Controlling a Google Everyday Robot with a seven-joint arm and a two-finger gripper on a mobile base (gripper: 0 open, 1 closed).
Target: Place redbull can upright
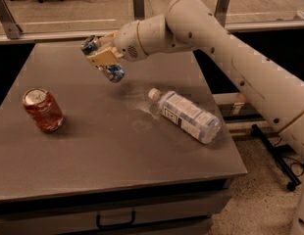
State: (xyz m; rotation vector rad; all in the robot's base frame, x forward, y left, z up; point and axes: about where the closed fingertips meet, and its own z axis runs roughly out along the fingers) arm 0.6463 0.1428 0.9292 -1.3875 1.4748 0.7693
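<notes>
The gripper is above the rear of the desk, its fingers clamped around the redbull can, which hangs tilted, clear of the surface. A red can stands left; a plastic bottle lies right.

The white robot arm reaches in from the right, over the far part of the grey table. Its gripper is up in the air near the far left of the table. The tan fingers pinch the redbull can around its middle. The can is tilted, with one end up and to the left and the other end down and to the right. A red can stands on the left side. A clear bottle with a white cap lies on its side to the right.
</notes>
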